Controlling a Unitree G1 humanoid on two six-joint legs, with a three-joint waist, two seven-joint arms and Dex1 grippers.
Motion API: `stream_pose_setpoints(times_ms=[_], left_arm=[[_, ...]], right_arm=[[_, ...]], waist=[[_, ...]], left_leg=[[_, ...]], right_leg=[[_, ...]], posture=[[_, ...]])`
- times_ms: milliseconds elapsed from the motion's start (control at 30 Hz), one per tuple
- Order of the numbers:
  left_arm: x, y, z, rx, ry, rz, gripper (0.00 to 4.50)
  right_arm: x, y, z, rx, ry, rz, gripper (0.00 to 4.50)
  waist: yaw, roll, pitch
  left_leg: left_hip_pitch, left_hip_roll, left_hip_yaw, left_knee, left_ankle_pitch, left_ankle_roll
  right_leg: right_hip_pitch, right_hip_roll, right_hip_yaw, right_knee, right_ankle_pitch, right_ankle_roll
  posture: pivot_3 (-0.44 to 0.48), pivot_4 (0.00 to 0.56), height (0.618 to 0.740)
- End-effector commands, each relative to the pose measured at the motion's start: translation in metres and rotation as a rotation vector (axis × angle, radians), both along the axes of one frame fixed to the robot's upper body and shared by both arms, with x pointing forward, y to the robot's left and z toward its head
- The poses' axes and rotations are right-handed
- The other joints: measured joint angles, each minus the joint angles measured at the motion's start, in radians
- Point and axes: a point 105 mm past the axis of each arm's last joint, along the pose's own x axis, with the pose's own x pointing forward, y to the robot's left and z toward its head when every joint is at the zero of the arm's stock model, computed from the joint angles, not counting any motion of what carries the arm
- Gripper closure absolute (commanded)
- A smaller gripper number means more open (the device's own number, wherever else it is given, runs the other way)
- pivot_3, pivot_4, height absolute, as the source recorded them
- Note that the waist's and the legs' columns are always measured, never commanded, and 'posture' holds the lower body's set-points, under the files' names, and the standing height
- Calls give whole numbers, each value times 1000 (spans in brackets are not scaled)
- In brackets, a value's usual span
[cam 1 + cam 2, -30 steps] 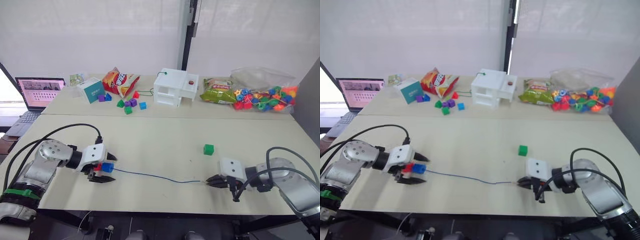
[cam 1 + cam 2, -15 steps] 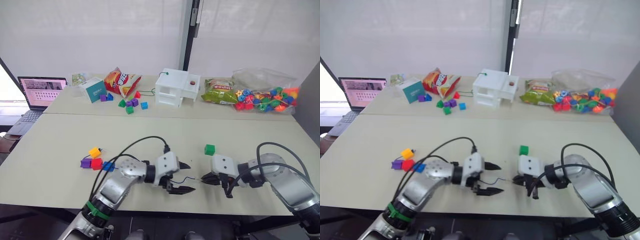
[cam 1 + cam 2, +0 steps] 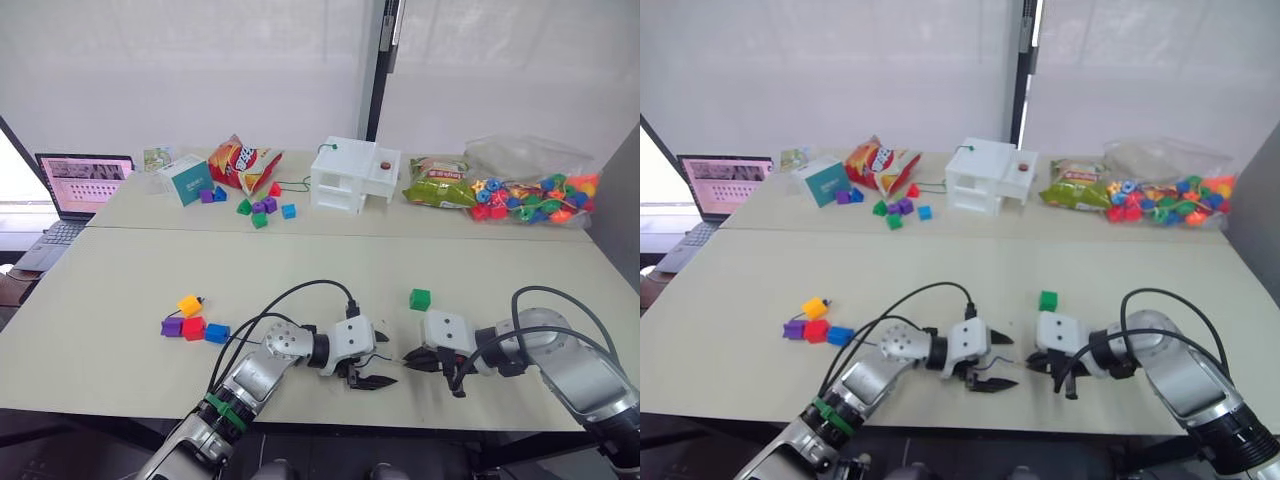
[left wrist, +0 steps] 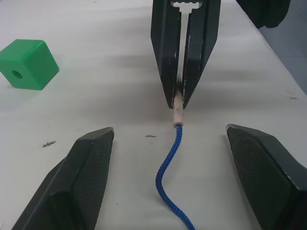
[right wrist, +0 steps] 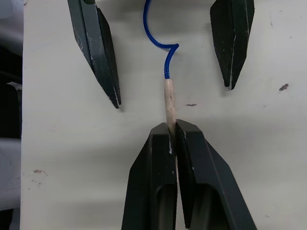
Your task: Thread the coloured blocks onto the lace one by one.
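The lace is a dark-blue cord lying on the table, ending in a pale stiff tip. My right gripper is shut on that tip. My left gripper is open, one finger on each side of the cord just behind the tip, facing the right gripper. A green block sits alone just beyond the two grippers. Yellow-orange, purple, red and blue blocks lie clustered at the near left of the table.
On the far table stand a white box, a crisp bag, a teal box, loose small blocks, a green snack bag and a bag of beads. A laptop sits far left.
My left gripper left the blocks at the near left, swept right along the lace and now straddles it beside the right gripper. The right gripper shifted slightly left, still holding the tip.
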Motion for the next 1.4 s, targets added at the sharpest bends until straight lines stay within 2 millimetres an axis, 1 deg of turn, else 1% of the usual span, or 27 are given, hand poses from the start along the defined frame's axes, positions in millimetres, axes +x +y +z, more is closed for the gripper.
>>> stream_pose_setpoints(times_ms=[33, 67, 100, 133, 300, 333, 567, 767, 833, 933, 1033, 1067, 1133, 1200, 1267, 1333, 1400], left_arm=[[1, -4, 14, -46, -21, -15, 1711], [1, -4, 15, -48, -20, -15, 2009], [1, -4, 16, -54, -16, -16, 2464], [1, -5, 17, -56, -15, -18, 2713], [1, -5, 18, -60, -8, -17, 4394], [1, -5, 18, -63, -6, -18, 4474], [-1, -7, 20, -68, -5, -22, 4474], [2, -8, 25, -79, -7, -12, 4474], [3, -6, 26, -77, -5, -11, 4474], [3, 4, 25, -49, 2, -9, 4500], [5, 13, 23, -20, 0, 0, 4500], [5, 15, 23, -15, 0, 3, 4500], [6, 22, 23, -4, 2, 14, 4500], [7, 43, 23, 32, 15, 31, 4500], [7, 59, 23, 67, 20, 42, 4500], [7, 70, 25, 84, 26, 62, 4500], [5, 80, 28, 95, 36, 76, 4500]], right_arm=[[-2, 1, 5, -1, -19, 11, 4500], [-2, 1, 5, -1, -19, 11, 4500], [-3, 1, 5, -2, -19, 11, 4500], [-2, 1, 5, -2, -20, 11, 4500], [-2, 1, 5, -1, -20, 12, 4500], [-2, 1, 5, -2, -20, 12, 4500], [-4, 2, 4, -3, -14, 20, 4500], [-10, 4, 2, 13, 21, 35, 4500], [-5, 5, 4, 33, -11, -7, 4500], [0, 5, 16, 94, -36, -113, 3464], [-2, 4, 27, 168, -35, -191, 2485], [-3, 3, 29, 183, -34, -210, 2042], [-6, 1, 35, 232, -31, -257, 1424], [-4, -4, 51, 385, -71, -394, 1424], [-2, -10, 58, 468, -111, -496, 1424], [3, -13, 59, 518, -154, -598, 1424], [8, -19, 53, 546, -203, -720, 1424]], waist=[[0, 0, 0], [-1, 0, 0], [-1, 0, 0], [-1, 0, 0], [-1, 0, 0], [-1, 0, 0], [-1, 0, 0], [-1, 0, 0], [-2, 0, 0], [-2, 0, 0], [0, 0, 0], [1, 0, 0], [3, 0, 0], [3, 0, 0], [0, 0, 0], [-3, 0, 0], [-4, 0, 0]], left_leg=[[0, 0, 0, 0, 0, 0], [0, 0, 0, 0, 0, 0], [0, 0, 0, 0, 0, 0], [0, 0, 0, 0, 0, 0], [0, 0, 0, 0, 0, 0], [0, 0, 0, 0, 0, 0], [0, 0, 0, 0, 0, 0], [0, 0, 0, 0, 0, 0], [0, 0, 0, 0, 0, 0], [0, 0, 0, 0, 0, 0], [0, 0, -1, 0, 0, 0], [0, 0, -1, 0, 0, 0], [0, 0, -1, 0, 0, 0], [0, 0, -1, 0, 0, 0], [-1, 1, -2, -1, 0, 0], [0, 1, -2, -2, 0, 0], [0, 1, -2, -2, 0, -1]], right_leg=[[0, 0, 0, 0, 0, 0], [0, 0, 0, 0, 0, 0], [0, 0, 0, 0, 0, 0], [0, 0, 0, 0, 0, 0], [0, 0, 0, 0, 0, 0], [0, 0, 0, 0, 0, 0], [0, 0, 0, 0, 0, 0], [0, 0, 0, 0, 0, 0], [0, 0, 0, 0, 0, 0], [0, 0, 0, 0, 0, 0], [0, 0, 0, 0, 0, 0], [0, 0, 0, 0, 0, 0], [0, -1, 0, 0, 0, 0], [0, -1, 0, 0, 0, 0], [-1, 0, 0, 0, 0, 0], [-1, -1, 1, 1, 0, 0], [-1, -1, 1, 1, 0, 0]], posture=[[0, 150, 740], [0, 150, 740], [0, 150, 740], [0, 150, 740], [0, 150, 740], [0, 150, 740], [0, 150, 740], [0, 150, 740], [0, 150, 740], [0, 150, 740], [0, 150, 740], [0, 150, 740], [0, 150, 740], [0, 150, 740], [0, 150, 740], [0, 150, 740], [0, 150, 740]])
